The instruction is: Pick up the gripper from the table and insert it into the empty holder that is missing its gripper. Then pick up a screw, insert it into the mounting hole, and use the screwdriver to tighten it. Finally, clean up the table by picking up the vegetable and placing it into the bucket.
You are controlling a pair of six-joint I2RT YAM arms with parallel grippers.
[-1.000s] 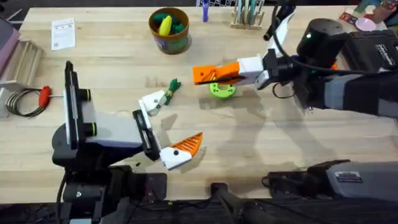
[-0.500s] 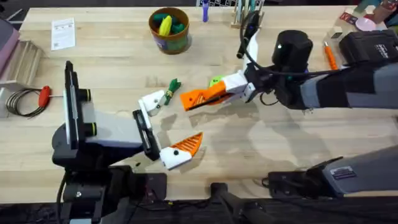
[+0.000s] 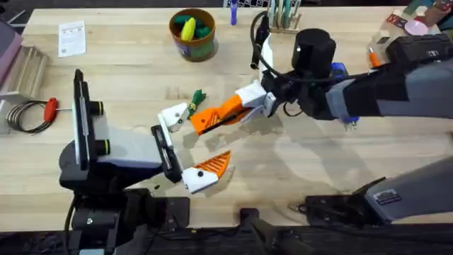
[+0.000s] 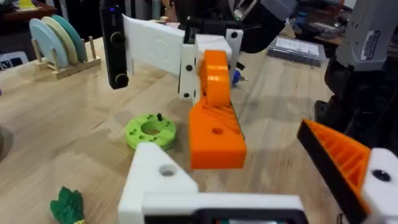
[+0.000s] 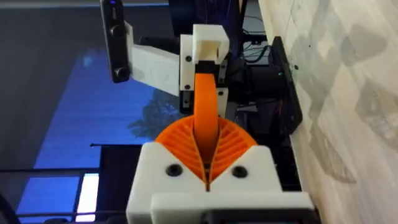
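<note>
Orange gripper tip [image 3: 212,117], pinched in right gripper [image 3: 205,122], nears white holder [image 3: 172,115]; insertion step, apparently needing fine alignment; left gripper [image 3: 202,150] gapes empty.

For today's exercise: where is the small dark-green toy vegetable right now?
In the overhead view, the vegetable lies on the table left of centre, beside the holder, just left of the right gripper's orange tip.

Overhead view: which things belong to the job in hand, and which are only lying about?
Job: orange tip, holder, vegetable, bucket.
Lying about: lime-green disc, red-handled tool, paper card, yellow corn.
</note>
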